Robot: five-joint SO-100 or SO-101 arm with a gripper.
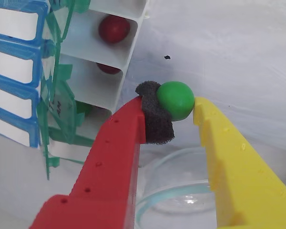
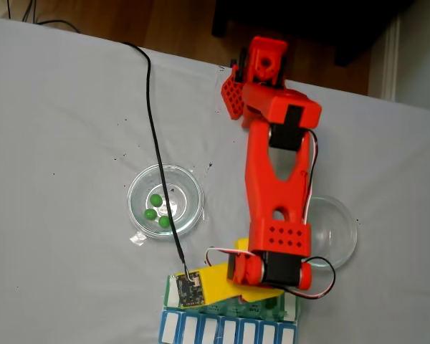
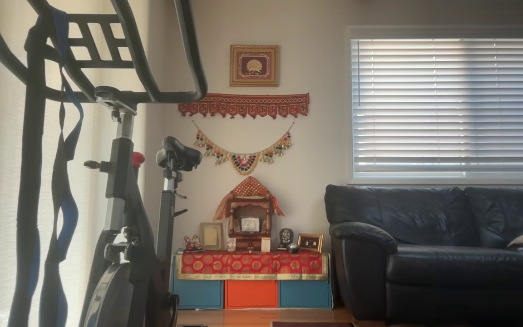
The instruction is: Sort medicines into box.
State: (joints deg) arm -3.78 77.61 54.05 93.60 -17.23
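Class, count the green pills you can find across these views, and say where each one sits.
5: one green pill pinched in the gripper; three in the glass dish; one in a box compartment, partly behind a lid. Others may hide under the arm or in the box.

Two clear glass dishes (image 2: 188,185) (image 2: 340,222) sit on the white tabletop (image 2: 57,129). The other view shows an exercise bike (image 3: 125,218), black leather sofa (image 3: 438,254) and window blinds (image 3: 452,104).

My wrist camera peers closely along my gripper (image 1: 181,107) toward the box (image 1: 102,62). The fixed camera looks straight down on the tabletop (image 2: 64,107), sharing that box (image 2: 229,326). The other camera faces a living room, seemingly elsewhere.
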